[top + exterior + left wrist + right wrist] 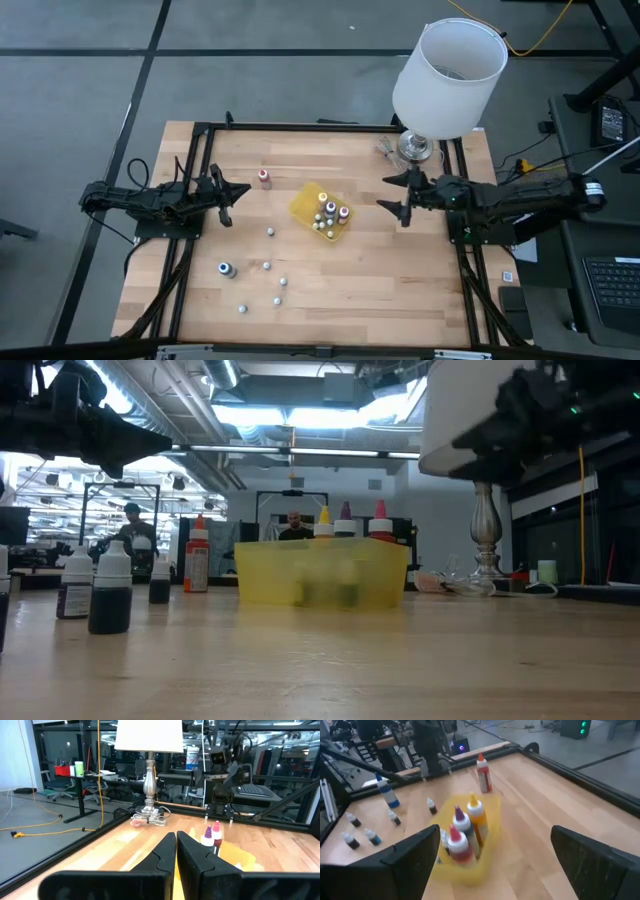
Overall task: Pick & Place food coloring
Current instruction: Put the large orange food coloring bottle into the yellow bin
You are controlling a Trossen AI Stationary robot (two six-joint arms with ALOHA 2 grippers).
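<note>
Before our wide-open right gripper (490,865), empty: small plastic dropper bottles (462,837) in a yellow tray (470,870); left gripper (228,190) closed.

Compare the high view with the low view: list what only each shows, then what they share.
Only the high view: both arms whole, the shut left pincer and open right pincer flanking the yellow tray.
Only the low view: the room behind, with people at benches, and ceiling lights.
Both: the tray, the capped bottles in it, the small bottles scattered on the table, the red-capped bottle standing apart, and the lamp.
</note>
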